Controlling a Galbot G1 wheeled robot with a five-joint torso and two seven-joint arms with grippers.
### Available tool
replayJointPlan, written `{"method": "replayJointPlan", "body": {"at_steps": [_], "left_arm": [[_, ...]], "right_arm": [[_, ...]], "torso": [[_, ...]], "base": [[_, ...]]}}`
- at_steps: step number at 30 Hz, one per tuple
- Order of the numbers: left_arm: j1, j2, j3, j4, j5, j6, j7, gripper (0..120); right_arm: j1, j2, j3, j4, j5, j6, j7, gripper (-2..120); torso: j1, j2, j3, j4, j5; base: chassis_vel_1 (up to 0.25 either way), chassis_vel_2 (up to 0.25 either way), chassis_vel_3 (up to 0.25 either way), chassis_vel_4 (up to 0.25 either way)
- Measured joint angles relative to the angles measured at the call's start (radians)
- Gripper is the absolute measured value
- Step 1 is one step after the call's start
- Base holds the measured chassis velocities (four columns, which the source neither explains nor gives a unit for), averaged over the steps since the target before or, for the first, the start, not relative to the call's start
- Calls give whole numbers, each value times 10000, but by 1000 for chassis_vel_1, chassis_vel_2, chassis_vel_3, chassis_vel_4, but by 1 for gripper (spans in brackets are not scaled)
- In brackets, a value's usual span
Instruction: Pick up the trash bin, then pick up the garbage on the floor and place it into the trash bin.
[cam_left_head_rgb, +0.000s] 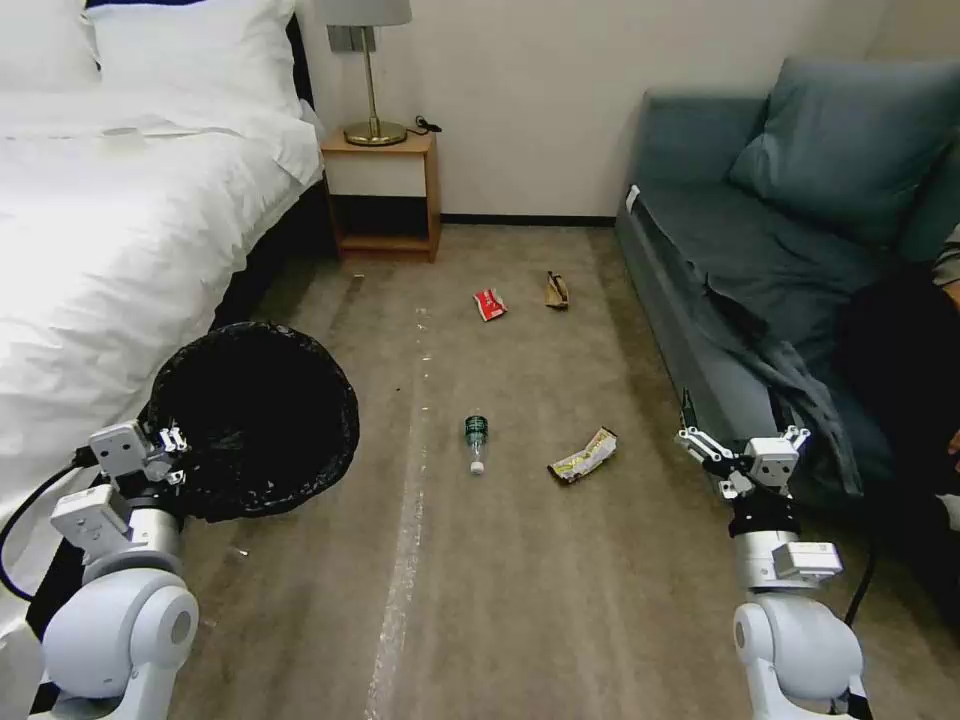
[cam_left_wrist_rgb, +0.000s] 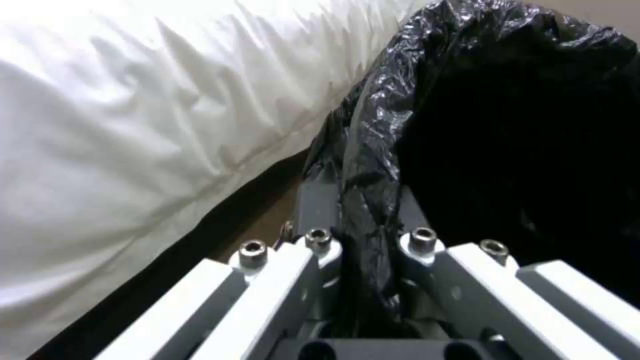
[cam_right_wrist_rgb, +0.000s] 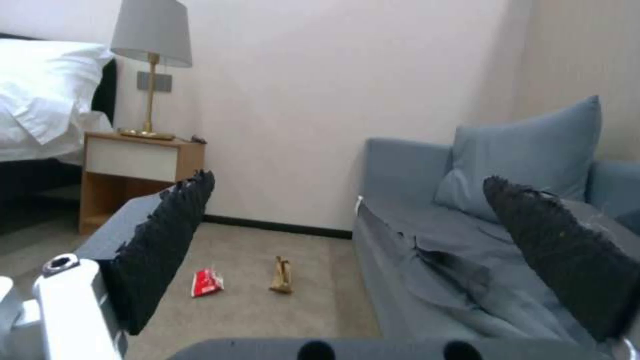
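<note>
I've got the round bin with its crinkled black bag (cam_left_head_rgb: 255, 415) at near left by the white bed (cam_left_head_rgb: 110, 250), my left gripper (cam_left_wrist_rgb: 363, 240) clamped on its rim. Right gripper (cam_left_head_rgb: 742, 452) hangs empty, jaws apart. All four litter pieces remain on the floor: clear bottle (cam_left_head_rgb: 476, 438), yellow wrapper (cam_left_head_rgb: 583, 456), red packet (cam_left_head_rgb: 489, 303), brown wrapper (cam_left_head_rgb: 556, 290).

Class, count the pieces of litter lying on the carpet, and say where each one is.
4. The bottle and yellow wrapper lie mid-floor; the red packet and brown wrapper lie farther off, toward the wall. More could be hidden under the bed.
</note>
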Motion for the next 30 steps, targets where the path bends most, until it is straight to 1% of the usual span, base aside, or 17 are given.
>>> {"method": "replayJointPlan", "body": {"at_steps": [8, 12, 30], "left_arm": [[-21, 121, -108, 20, -77, -27, 3, 4], [-21, 41, -68, 67, -64, -77, -17, 4], [6, -76, -34, 70, -2, -102, -46, 4]], "right_arm": [[31, 117, -46, -25, -14, -3, -98, 100], [32, 231, -108, -42, -69, -4, -190, 100], [-5, 379, -169, -39, -178, 28, -340, 100]], "torso": [[0, 0, -1, 0, 0], [0, 0, 0, 0, 0], [0, 0, 0, 0, 0]], "base": [[-61, 66, 60, -60], [-41, 70, 62, -59], [-67, 58, 66, -68]]}}
